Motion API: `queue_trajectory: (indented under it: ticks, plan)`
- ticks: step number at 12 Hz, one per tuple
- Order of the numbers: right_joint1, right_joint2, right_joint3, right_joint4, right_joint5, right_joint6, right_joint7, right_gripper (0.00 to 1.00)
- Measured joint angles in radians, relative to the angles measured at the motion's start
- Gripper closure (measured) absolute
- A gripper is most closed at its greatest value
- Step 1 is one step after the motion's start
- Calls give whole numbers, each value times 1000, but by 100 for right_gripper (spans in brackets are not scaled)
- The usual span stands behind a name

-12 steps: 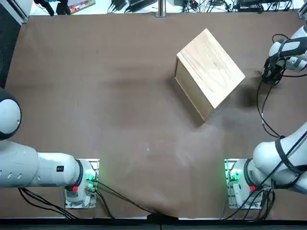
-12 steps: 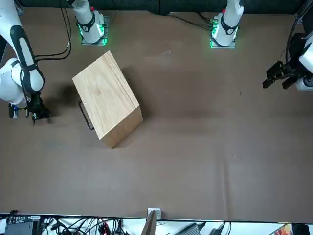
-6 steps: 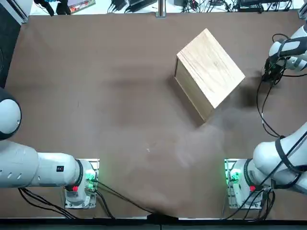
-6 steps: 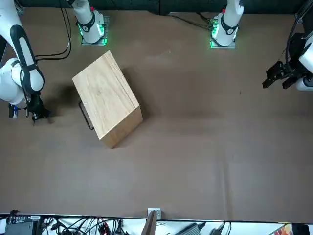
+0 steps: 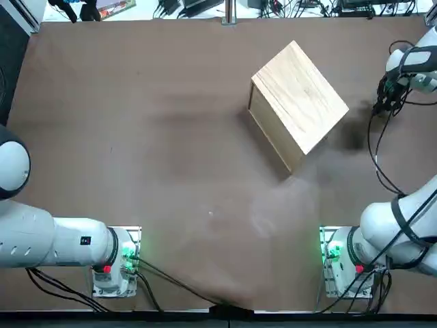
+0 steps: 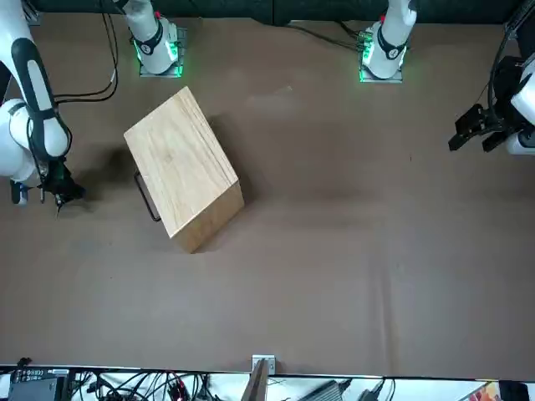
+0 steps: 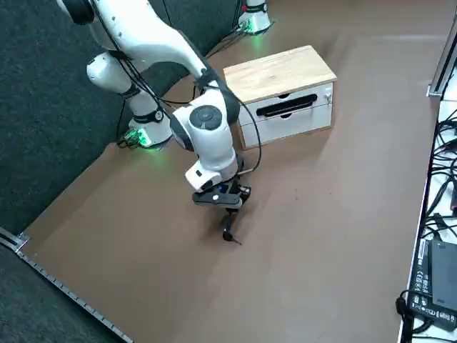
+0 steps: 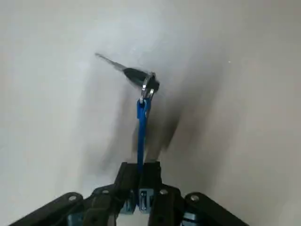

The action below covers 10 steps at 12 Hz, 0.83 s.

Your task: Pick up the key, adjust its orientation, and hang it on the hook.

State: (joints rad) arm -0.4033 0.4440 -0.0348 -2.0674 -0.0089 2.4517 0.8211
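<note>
Inside right gripper: key.

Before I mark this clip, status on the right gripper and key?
Right gripper shut on blue strap, off the box's drawer side. Key dangling from strap by metal ring. Nothing seen between gripper and wooden box.

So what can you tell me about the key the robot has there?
The key has a thin silvery blade and a dark head. A shiny metal ring joins that head to a narrow blue strap. The strap is pinched between the closed fingers of the right tool, which touches the strap and not the key itself. The key tilts off to one side of the strap, over the brown tabletop and away from the wooden box.
</note>
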Motion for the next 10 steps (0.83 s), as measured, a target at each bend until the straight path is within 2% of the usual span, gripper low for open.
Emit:
queue_trajectory:
  ticks: [6,10]
  plan:
    - [70,-151,14,34,0,-124,-1,96]
    - [120,-215,15,155,0,-370,4,96]
